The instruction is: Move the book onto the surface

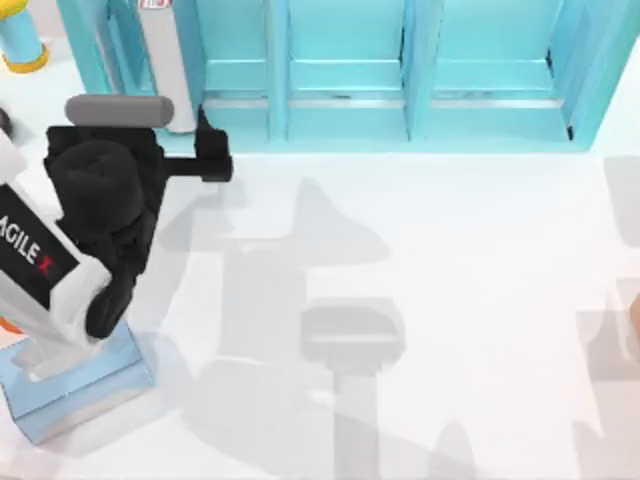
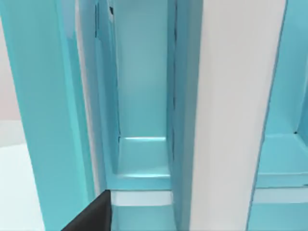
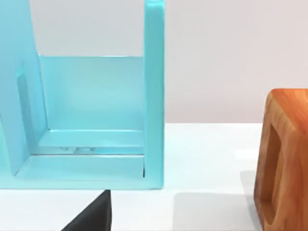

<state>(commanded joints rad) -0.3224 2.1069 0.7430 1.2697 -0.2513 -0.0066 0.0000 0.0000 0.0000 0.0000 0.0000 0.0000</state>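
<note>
Finding the book (image 1: 166, 62) standing upright inside the shelf unit (image 1: 340, 85), in its leftmost compartment, with white page edges facing out toward the open front. Not yet lying on the surface (image 1: 470, 300), which is spreading out plain and white in front of the shelf unit.

Reaching in with the left gripper (image 1: 214, 153) at the front of that same leftmost compartment, just beside the book's outer end; not possible to tell whether touching it, nor whether parted or closed. Looking through the left wrist camera straight into the shelf unit, with the book's pale page block and teal cover close up.

Pointing the right gripper (image 3: 92, 215) toward the shelf unit's end compartment; again, not possible to tell whether parted or closed.

Noting a pale blue tissue box (image 1: 72, 392) well out in front of the shelf unit's left end, under the left arm, and a wooden block (image 3: 284, 159) just beyond the shelf unit's end wall.
</note>
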